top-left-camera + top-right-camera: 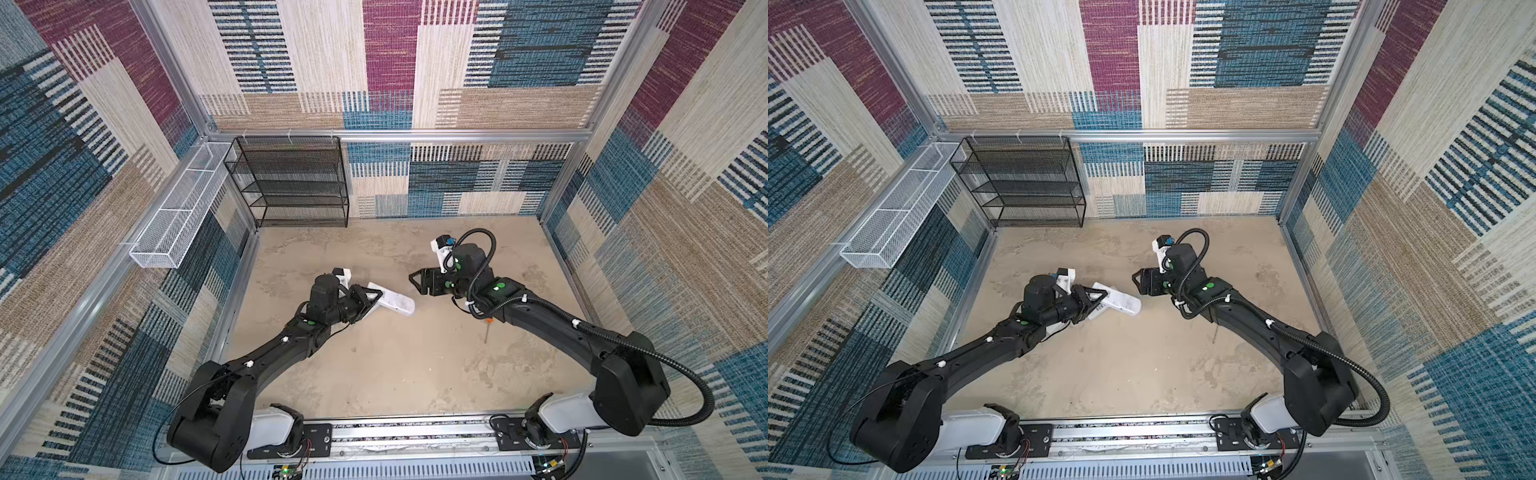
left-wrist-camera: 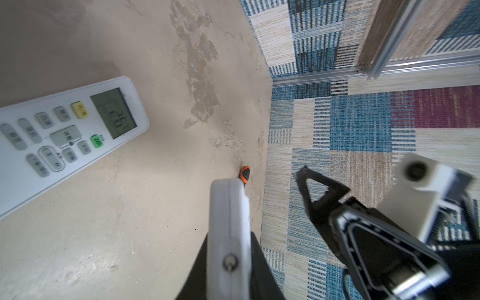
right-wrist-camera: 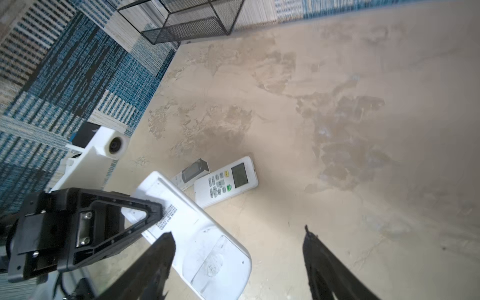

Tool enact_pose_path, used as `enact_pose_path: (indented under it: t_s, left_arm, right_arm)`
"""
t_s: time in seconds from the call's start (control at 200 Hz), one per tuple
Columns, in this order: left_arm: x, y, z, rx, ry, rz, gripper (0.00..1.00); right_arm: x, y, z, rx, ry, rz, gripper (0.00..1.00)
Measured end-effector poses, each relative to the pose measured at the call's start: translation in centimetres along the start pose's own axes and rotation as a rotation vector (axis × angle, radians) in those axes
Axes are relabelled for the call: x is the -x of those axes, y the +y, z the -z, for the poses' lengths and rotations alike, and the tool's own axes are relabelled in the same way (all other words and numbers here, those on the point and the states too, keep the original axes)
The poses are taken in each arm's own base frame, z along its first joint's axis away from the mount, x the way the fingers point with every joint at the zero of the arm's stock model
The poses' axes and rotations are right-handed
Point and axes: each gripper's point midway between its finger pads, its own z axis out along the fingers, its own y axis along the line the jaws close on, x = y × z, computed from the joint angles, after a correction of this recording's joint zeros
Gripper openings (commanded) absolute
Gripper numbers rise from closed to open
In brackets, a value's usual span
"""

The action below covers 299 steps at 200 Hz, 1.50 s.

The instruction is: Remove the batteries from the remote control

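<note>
Stands boxed in on three sides by woven panels in blue, cream, tan and plum, framed with aluminium rails. Floors that box with a sand-coloured desk (image 1: 374, 374), mottled and scuffed. Carries a black mesh rack (image 1: 291, 183) in the far left corner and a white mesh basket (image 1: 174, 216) on the left wall beside it.

Reaches in from the near rail with both arms, converging around mid-desk. Grips the remote control (image 1: 395, 305) with the left hand (image 1: 374, 298), jaws drawn narrow onto one end, body judged lifted off the desk and turned back-side up, printed label showing. Runs the long axis from the left hand out toward the right hand (image 1: 417, 284), free end pointing that way and angled a little toward the near rail. Holds nothing in the right hand: jaws spread wide, near that free end but apart from it, so judged the one placed to work the back cover. Looks down on that end in the right wrist view, cover seemingly in place.

Leaves a second remote (image 3: 226, 181) face up on the desk beneath, digits on its display, and a smaller white piece (image 3: 178, 179) just beside it with a dark block on top; cannot tell what. Keeps a screwdriver (image 2: 244, 174), orange and black at the handle, on the desk partly under the right forearm.

Shows no batteries in any view; judged to sit inside the held remote, behind the cover.
</note>
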Motion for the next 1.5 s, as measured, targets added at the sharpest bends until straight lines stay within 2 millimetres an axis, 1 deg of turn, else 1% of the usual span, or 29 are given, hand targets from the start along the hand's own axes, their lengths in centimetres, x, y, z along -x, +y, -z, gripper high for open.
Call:
enact_pose_path:
  t_s: [0.065,0.2,0.265,0.366,0.446,0.496,0.756,0.796,0.956,1.037,1.172,1.497]
  left_arm:
    - [0.3,-1.0,0.1,-0.055,-0.021,-0.019,0.00]
    - [0.7,-2.9,0.8,-0.140,-0.057,-0.047,0.00]
    - [0.9,-3.7,1.2,-0.171,-0.069,-0.059,0.00]
    - [1.1,-4.3,1.5,-0.194,-0.081,-0.058,0.00]
    - [1.1,-4.3,1.5,-0.193,-0.084,-0.043,0.00]
    - [1.2,-4.3,1.6,-0.193,-0.089,-0.040,0.00]
    - [1.5,-4.6,1.8,-0.198,-0.103,-0.031,0.00]
    - [1.5,-4.6,1.8,-0.198,-0.103,-0.030,0.00]
    - [1.5,-4.5,1.6,-0.189,-0.100,-0.024,0.00]
    - [1.6,-4.3,1.6,-0.184,-0.104,-0.021,0.00]
    - [1.9,-4.1,1.7,-0.175,-0.121,-0.018,0.00]
    - [1.9,-3.7,1.5,-0.161,-0.120,-0.014,0.00]
  right_arm:
    - [-0.9,0.2,-0.1,0.048,0.040,-0.057,0.77]
    - [-1.6,1.0,-0.1,0.129,0.073,-0.134,0.72]
    - [-2.1,1.0,-0.2,0.150,0.091,-0.167,0.65]
    - [-2.7,0.9,-0.5,0.170,0.109,-0.206,0.55]
    - [-2.6,1.0,-0.6,0.191,0.110,-0.227,0.49]
    - [-2.5,1.1,-0.7,0.205,0.105,-0.227,0.48]
    - [-2.3,1.8,-1.1,0.266,0.114,-0.263,0.50]
    - [-2.3,1.8,-1.1,0.272,0.114,-0.264,0.48]
    - [-2.5,1.9,-1.3,0.289,0.115,-0.267,0.34]
    - [-2.5,1.8,-1.4,0.288,0.113,-0.275,0.30]
    - [-2.2,1.5,-1.4,0.280,0.100,-0.278,0.26]
    - [-1.8,1.3,-1.1,0.276,0.086,-0.271,0.21]
